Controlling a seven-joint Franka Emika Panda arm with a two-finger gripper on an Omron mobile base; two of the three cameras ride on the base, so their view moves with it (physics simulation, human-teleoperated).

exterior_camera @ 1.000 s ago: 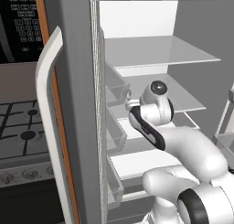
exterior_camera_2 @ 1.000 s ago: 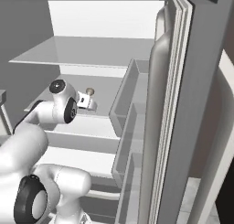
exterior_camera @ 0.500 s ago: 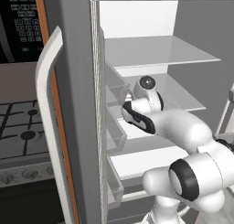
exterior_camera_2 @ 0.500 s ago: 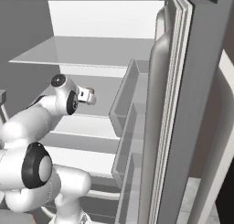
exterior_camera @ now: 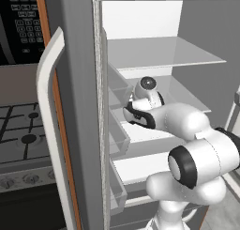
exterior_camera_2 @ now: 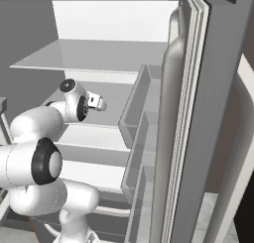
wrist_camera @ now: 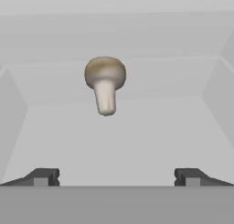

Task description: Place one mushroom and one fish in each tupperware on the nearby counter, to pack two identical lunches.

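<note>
Grey refrigerator interior (exterior_camera: 140, 55) with open door (exterior_camera: 77, 107) and glass shelves; black gas stovetop (exterior_camera: 21, 135) stands to the left in the left base view. White arm (exterior_camera: 187, 126) reaches onto the middle shelf (exterior_camera_2: 111, 95). Gripper (wrist_camera: 116, 176): fingers (wrist_camera: 43, 176) spread wide apart, holding nothing and touching nothing. One mushroom (wrist_camera: 105, 83), brown cap and pale stem, lies on the shelf floor ahead of the fingers, slightly left of centre, well apart from both tips, stem end toward the gripper.
</note>
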